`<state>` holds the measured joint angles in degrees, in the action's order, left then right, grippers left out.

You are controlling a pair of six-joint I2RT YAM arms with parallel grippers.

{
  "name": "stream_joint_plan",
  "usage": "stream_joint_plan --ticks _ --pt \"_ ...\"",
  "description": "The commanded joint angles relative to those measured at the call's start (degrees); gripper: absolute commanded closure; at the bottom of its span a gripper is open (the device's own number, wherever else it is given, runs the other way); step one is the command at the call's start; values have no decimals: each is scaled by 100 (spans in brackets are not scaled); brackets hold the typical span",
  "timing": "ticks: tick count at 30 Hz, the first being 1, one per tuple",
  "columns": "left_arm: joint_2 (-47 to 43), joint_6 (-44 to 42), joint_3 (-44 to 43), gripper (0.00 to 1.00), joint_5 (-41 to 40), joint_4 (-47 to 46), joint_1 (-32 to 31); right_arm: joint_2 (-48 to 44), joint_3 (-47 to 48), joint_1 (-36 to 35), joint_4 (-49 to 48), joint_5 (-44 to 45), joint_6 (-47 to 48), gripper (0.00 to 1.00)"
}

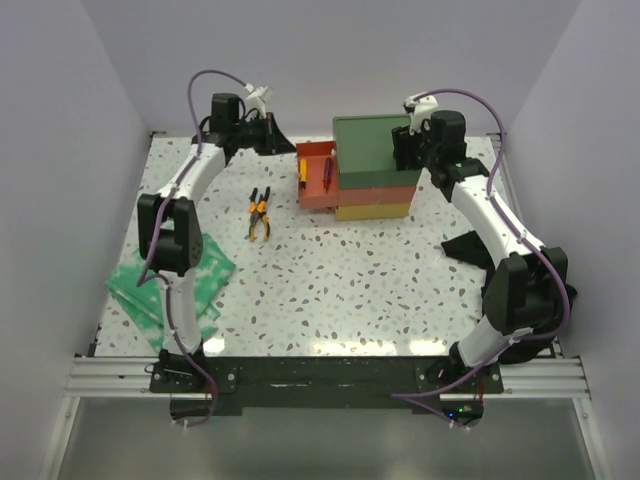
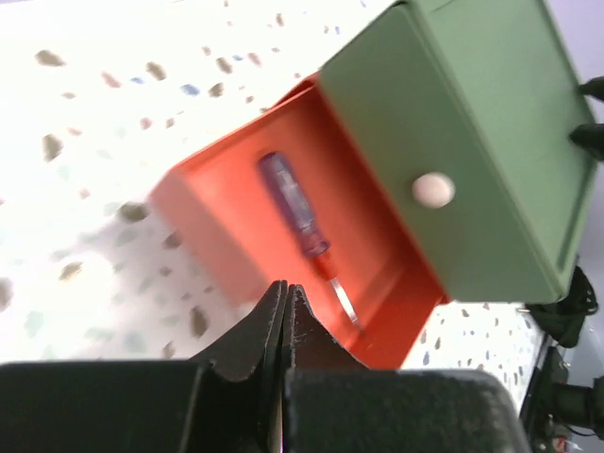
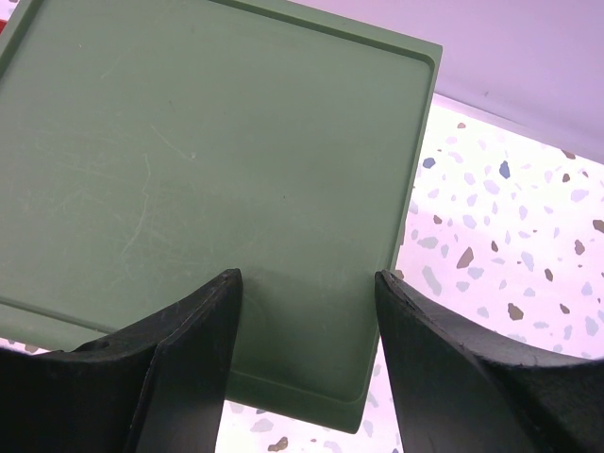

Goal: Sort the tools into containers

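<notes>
Nearest, pliers lie loose on counter, left of stack, not yet sorted. Farther, red drawer stands pulled out leftward, screwdriver inside. By drawer's rim, left tool clenched, empty. Farthest, right tool released, jaws apart over green top, gripping nothing. Likely next: left tool pushes drawer shut. For pliers, open wide before descent, straddle both handles crosswise, pinch near pivot, lift clear of drawer wall before letting go.
</notes>
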<state>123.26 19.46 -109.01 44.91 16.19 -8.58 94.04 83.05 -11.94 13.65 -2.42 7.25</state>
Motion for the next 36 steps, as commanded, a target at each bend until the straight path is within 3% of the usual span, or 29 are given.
stream_joint_plan --ticks 1,9,20,32,35,36 --pt "-382 -442 670 100 -411 -406 409 79 -315 34 832 197 154 37" --pt "127 -804 399 100 -518 -72 182 150 -263 43 824 189 137 37" --pt "488 -567 205 100 361 -686 -530 194 -236 34 859 162 119 37" --pt "664 742 469 100 994 -2813 -1041 273 -131 26 964 145 49 37" --pt "568 918 389 78 687 -2429 -927 325 -17 34 1026 136 66 37" --pt "393 910 433 66 599 -2175 -778 326 10 34 1034 127 84 37"
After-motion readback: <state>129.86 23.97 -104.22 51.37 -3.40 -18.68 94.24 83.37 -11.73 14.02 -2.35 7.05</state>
